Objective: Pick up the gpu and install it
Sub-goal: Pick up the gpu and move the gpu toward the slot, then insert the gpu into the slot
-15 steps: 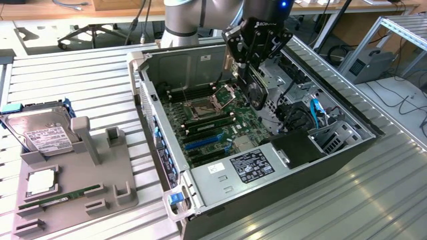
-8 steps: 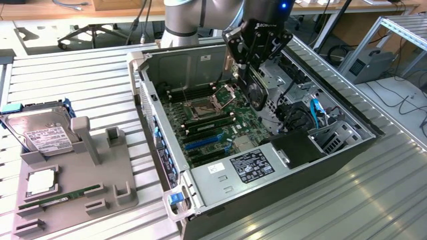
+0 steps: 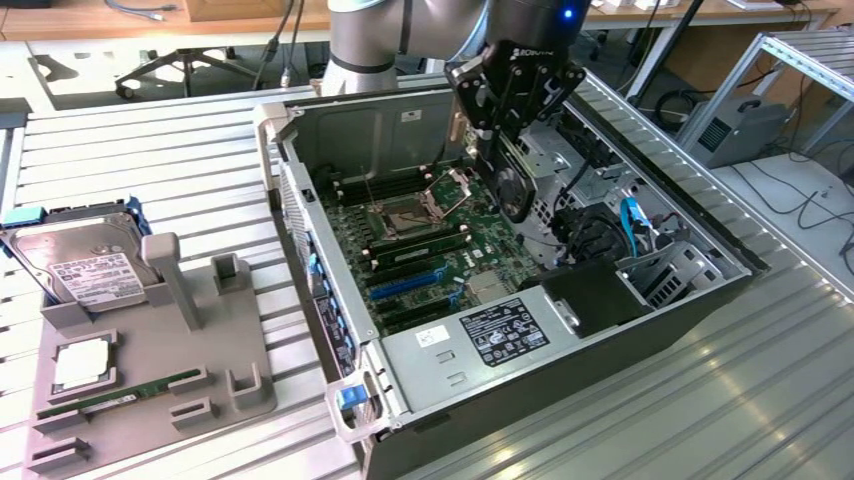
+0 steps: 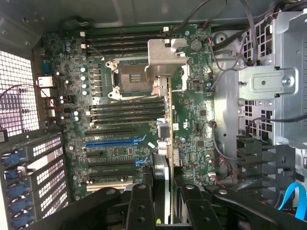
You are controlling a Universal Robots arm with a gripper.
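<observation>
STEP install, judged: gpu in grip, not yet seated | computer case (image 3: 601,400) lay open, held motherboard (image 4: 120,148) and power supply (image 3: 501,335) | parts tray (image 3: 147,400) beside case held hard drive (image 3: 87,270) and memory stick (image 3: 120,392) | gpu (image 4: 167,134) hung edge-on over case interior | gripper (image 4: 163,199) was clamped on gpu | NEED, judged: card edge square over blue slot (image 4: 115,142)

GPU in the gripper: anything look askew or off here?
Nothing looks damaged. The gpu hangs edge-down, clamped in the gripper, above the motherboard near the open CPU socket. Its edge runs across the expansion slots rather than along them, so it isn't lined up with one.
</observation>
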